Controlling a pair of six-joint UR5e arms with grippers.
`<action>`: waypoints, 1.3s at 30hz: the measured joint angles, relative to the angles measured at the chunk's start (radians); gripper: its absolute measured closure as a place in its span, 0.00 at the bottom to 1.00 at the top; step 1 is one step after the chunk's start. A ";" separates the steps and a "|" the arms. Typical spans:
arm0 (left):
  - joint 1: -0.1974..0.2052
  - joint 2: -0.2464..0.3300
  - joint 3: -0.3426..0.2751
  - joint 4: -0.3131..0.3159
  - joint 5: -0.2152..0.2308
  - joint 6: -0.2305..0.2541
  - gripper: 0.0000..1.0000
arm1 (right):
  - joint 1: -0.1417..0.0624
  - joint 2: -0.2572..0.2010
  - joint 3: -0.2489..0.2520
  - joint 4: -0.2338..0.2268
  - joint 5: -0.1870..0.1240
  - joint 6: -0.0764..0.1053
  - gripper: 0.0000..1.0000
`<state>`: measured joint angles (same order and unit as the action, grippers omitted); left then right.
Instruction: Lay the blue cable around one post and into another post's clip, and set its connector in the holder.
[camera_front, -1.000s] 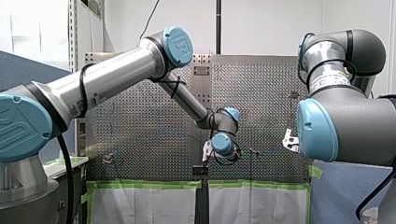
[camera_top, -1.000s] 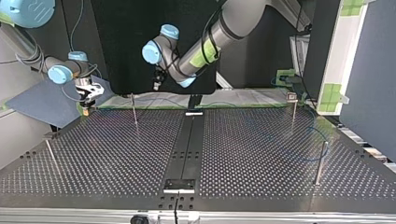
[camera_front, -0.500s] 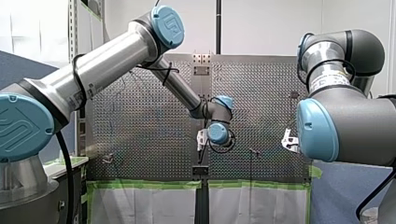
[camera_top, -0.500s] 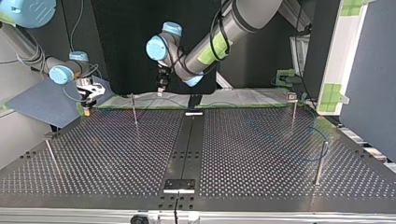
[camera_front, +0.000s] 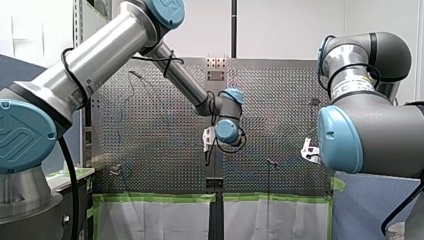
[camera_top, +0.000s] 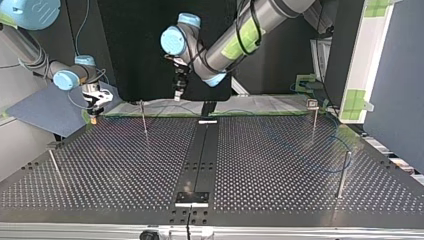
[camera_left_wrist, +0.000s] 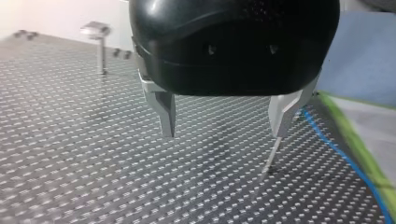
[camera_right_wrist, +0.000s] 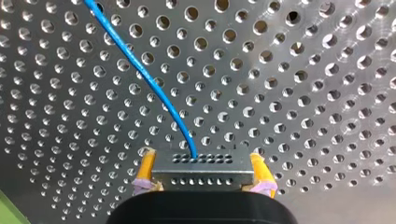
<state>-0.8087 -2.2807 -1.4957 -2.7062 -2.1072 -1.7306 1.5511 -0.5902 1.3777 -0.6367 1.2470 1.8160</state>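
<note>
An embossed emblem marks the blue joint cap (camera_front: 22, 134) of our left arm; we cannot read it as letters. Our right hand (camera_right_wrist: 201, 158) is clamped, yellow pads on either side, on the grey connector (camera_right_wrist: 201, 171). From the connector the blue cable (camera_right_wrist: 140, 70) runs across the perforated upright panel. Our left hand (camera_left_wrist: 224, 131) hangs in front of it, its two metal fingers spread apart. We count four posts (camera_top: 143, 118) on the panel, one of them in line with a left finger in the left wrist view. Green tape (camera_left_wrist: 359, 149) edges the panel.
</note>
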 joint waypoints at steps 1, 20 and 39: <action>0.002 0.010 -0.010 0.009 0.000 -0.006 0.00 | 0.001 0.000 0.000 0.000 0.000 0.000 1.00; 0.008 0.209 -0.209 0.208 -0.016 -0.129 0.00 | 0.015 0.000 0.000 0.003 -0.003 0.006 1.00; 0.024 0.400 -0.401 0.399 0.013 -0.158 0.00 | 0.023 0.000 0.000 0.002 -0.004 0.007 1.00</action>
<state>-0.7844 -1.8803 -1.8963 -2.3069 -2.0946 -1.8883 1.5744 -0.5900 1.3777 -0.6350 1.2429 1.8227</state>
